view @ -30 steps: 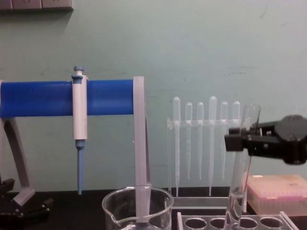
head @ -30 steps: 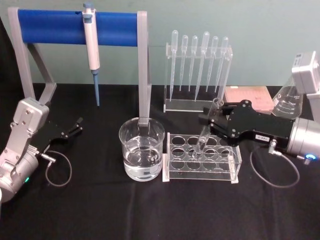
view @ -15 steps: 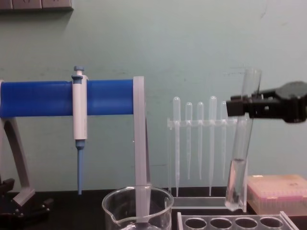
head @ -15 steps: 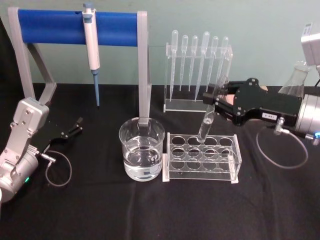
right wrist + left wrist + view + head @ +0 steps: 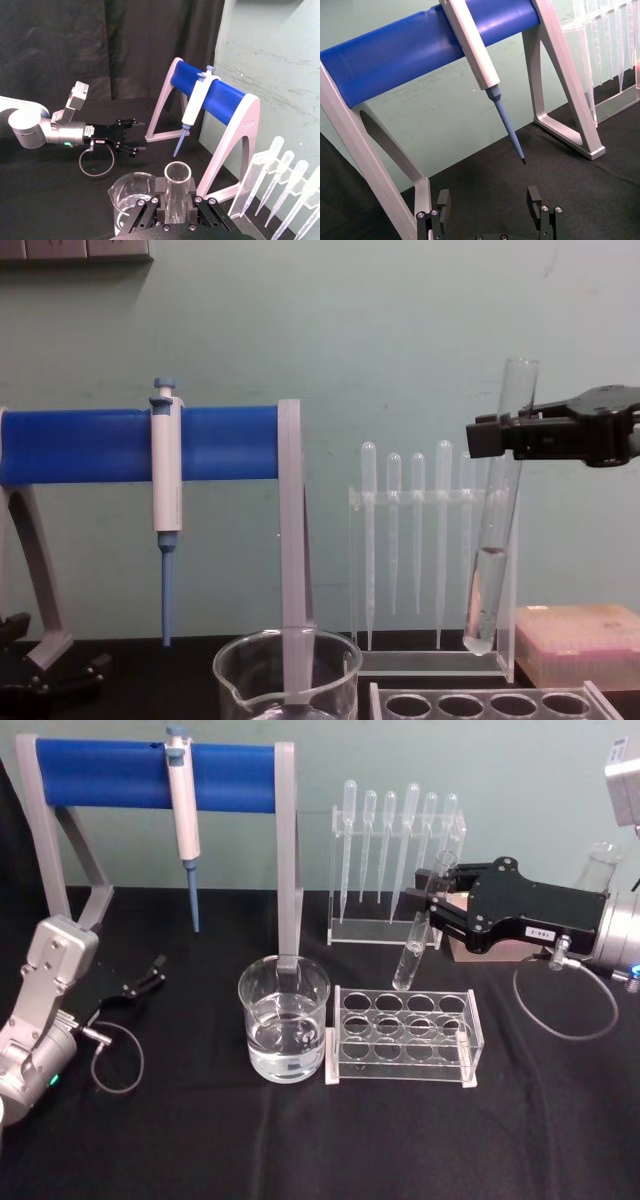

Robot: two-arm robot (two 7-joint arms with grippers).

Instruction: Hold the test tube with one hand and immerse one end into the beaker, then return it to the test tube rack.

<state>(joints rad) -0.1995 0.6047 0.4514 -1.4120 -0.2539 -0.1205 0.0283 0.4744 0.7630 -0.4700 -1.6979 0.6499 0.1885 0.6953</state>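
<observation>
Landmark: the clear acrylic test tube rack [image 5: 405,1032] with two rows of round holes, standing on the black cloth-covered table [image 5: 300,1150].
Test tube: the long clear glass test tube [image 5: 492,550], with some clear liquid in its lower part, hangs in the air above the middle of the rack's back edge. Its rounded bottom is clear of the rack's top plate, and it tilts slightly.
Right hand: the black two-fingered right hand [image 5: 437,900] reaches in from the rack's right, clamped on the tube's upper part just below the rim.
Why held so: the high grip seems meant to leave the whole lower end free for dipping. The height lets the tube pass sideways over the rack without striking it.
Beaker: the wide clear glass beaker [image 5: 284,1020], partly filled with clear liquid, stands just beside the rack's left end, so the sideways trip looks short.
Left hand: the black left hand [image 5: 488,200] sits low, well to the rack's left past the beaker, fingers apart and holding nothing, out of the working path.
Step, as I judge it: the carry toward the beaker; the dip is not yet done.
</observation>
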